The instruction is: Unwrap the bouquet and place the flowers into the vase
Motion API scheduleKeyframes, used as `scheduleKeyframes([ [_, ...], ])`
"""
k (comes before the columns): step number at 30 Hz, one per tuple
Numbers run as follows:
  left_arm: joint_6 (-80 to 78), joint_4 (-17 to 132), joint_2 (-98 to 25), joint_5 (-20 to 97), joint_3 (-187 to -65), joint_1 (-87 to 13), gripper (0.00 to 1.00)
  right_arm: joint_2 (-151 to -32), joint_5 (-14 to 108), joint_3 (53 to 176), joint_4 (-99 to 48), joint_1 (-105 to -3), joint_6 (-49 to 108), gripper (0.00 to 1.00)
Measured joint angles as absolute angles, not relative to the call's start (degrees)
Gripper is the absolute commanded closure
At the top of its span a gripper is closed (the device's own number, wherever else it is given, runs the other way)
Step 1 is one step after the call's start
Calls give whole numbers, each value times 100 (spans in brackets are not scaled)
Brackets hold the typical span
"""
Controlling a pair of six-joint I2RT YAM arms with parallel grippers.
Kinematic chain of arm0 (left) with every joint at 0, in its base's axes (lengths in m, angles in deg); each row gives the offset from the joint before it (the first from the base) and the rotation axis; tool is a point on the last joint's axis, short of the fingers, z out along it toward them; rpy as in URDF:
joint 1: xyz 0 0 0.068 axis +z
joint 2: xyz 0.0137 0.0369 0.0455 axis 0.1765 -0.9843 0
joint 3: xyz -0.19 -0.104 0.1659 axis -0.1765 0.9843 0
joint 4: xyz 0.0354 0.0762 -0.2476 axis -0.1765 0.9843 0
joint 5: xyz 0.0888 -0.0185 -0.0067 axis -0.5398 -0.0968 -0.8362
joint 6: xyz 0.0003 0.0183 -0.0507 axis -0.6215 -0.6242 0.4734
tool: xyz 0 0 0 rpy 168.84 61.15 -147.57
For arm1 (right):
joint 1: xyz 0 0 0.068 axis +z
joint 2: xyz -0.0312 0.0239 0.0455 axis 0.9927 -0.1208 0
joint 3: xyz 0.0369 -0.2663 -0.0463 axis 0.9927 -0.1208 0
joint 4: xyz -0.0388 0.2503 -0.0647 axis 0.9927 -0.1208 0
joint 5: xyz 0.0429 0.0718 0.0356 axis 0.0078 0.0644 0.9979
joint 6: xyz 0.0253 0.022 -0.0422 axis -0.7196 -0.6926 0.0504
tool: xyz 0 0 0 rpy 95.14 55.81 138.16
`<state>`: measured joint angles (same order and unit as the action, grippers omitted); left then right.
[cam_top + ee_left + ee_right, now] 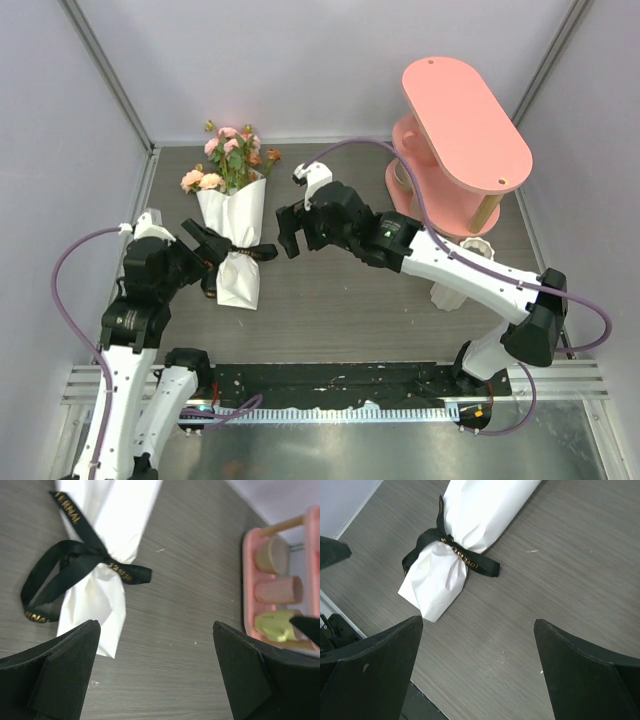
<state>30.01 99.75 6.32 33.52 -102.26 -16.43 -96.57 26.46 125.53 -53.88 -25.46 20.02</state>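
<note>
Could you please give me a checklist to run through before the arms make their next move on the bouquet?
1. Left end effector open, empty: ok.
2. Right end effector open, empty: ok.
3. Bouquet lying on the table between them: ok.
4. Black ribbon undone: not ok, knotted around the white paper.
5. Vase clear for stems: cannot tell, the right arm crosses over it.
</note>
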Motion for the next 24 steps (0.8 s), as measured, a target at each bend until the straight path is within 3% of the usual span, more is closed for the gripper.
scheduleKeyframes([
  [6, 3646, 10283, -458, 2637, -10237, -1516, 0, -9633, 2737, 11611, -4807, -2526, 1626, 0],
  [9, 3910, 10314, -1088, 2550, -10250, -921, 4, -9491, 2737, 11292, -4687, -2489, 1506, 0],
  [15, 4645, 9787, -1967, 3203, -10091, 467, 16, -8702, 2729, 10636, -4462, -2461, 1358, 0],
  [24, 5335, 8843, -3696, 4119, -10130, 534, 18, -8663, 2766, 10457, -4095, -2461, 1303, 0],
])
